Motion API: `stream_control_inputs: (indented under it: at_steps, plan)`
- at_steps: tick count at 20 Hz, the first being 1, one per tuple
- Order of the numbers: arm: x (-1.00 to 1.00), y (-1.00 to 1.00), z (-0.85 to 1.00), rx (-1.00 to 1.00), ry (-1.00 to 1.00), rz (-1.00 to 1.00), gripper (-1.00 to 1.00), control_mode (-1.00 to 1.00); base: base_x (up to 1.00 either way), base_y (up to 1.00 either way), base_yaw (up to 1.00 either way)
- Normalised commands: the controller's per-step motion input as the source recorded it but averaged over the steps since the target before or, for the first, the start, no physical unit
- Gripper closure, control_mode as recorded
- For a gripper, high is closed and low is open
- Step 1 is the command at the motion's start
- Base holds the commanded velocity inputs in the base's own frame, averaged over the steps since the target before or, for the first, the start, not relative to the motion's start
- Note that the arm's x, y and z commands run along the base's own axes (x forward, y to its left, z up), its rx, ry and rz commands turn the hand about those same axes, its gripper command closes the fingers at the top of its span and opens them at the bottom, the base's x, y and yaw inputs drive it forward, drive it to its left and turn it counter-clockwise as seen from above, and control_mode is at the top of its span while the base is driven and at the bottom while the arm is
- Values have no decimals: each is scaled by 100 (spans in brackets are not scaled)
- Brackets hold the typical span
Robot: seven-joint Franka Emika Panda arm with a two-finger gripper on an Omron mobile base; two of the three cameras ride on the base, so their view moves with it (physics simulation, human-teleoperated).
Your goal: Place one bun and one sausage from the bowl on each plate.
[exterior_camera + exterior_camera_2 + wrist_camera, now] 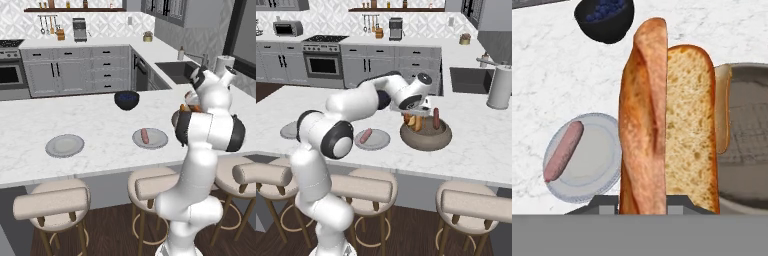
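The wide, shallow grey-brown bowl sits on the white marble counter and serves as the reference here. The white arm's two-finger gripper hangs just above the bowl's left rim in the right base view, clenched on a golden-tan split hot-dog bun. In the hand view that bun stands lengthwise up from between the finger tips, its crust on the left and its pale cut crumb on the right, lifted clear of the bowl. A second tan bun leans inside the bowl just behind the held one, against the near wall. One reddish-brown sausage stands tilted in the bowl, poking above the rim at its far side.

Just beside the bowl, on its left in the right base view, lies a flat round light-grey plate carrying another reddish-brown sausage, which rests slantwise on the plate's left side. The held bun is above the gap between bowl and this plate, nearer the bowl. A second light-grey plate lies well apart from the bowl, farther along the counter beyond the first plate, with nothing on it. A small glossy dark blue-black bowl stands behind the first plate, toward the counter's far edge.
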Motion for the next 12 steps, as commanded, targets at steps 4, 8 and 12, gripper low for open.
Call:
stream_control_inputs:
  at_steps: [4, 8, 12]
  plan:
    - [2, 97, 2, -10, 1, -4, 100, -100, 0, 0, 0]
    - [7, 64, -5, -1, 8, -6, 100, -100, 0, 0, 0]
    - [4, 27, -41, 0, 11, -9, 100, -100, 0, 0, 0]
